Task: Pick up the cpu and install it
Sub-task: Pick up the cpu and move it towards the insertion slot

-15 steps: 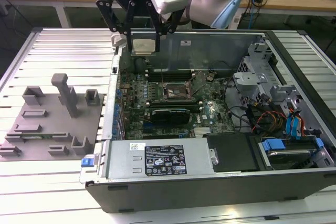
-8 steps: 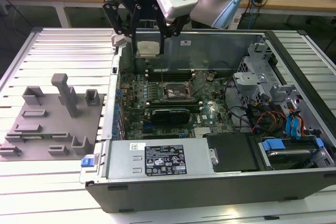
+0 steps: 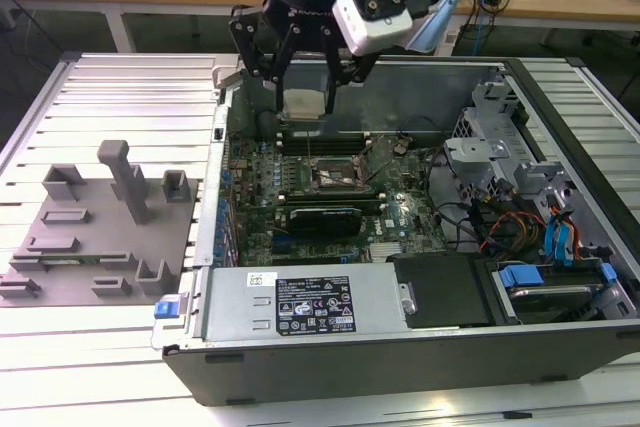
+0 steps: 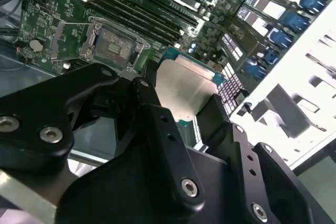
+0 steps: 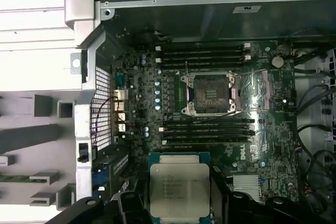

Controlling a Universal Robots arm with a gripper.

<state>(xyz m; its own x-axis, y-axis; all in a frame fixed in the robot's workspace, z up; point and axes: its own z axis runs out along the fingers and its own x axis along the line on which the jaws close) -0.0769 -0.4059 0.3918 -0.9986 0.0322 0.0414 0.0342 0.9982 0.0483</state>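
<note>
**Work cell, one station, listed from the exterior view's left to its right.**

1. One slatted silver metal table, bearing everything below.
2. One large grey plastic tray with upright posts, at the exterior view's left. It has one tall post and several short blocks, and the first wrist view catches part of it, the rest running out of frame.
3. One open dark grey computer case, lying on its side, just beside the tray.
4. One green motherboard on the case floor. It carries two banks of long black memory slots, one on either side of the socket.
5. One black two-fingered gripper, over the far side of the case. Its fingers are pinching item 6 by two opposite edges, best seen in the second wrist view. The arm above it is cut off in the exterior view.
6. One cpu, a small flat square chip with a silvery-grey metal top and blue-green rim.
   - It is held clear above the motherboard, near the socket but not seated in it.
   - Both wrist views show the metal top.
   - The fingers cover parts of two edges, and in the first wrist view one edge runs out of frame.
7. One black square socket frame with metal bracket, mid-board. Its contact field is bare in both wrist views.
8. One grey power-supply box with a white label, along the near wall.
9. One metal drive cage at the exterior view's right, with blue-tabbed cabling (strands too tangled to count).
</note>
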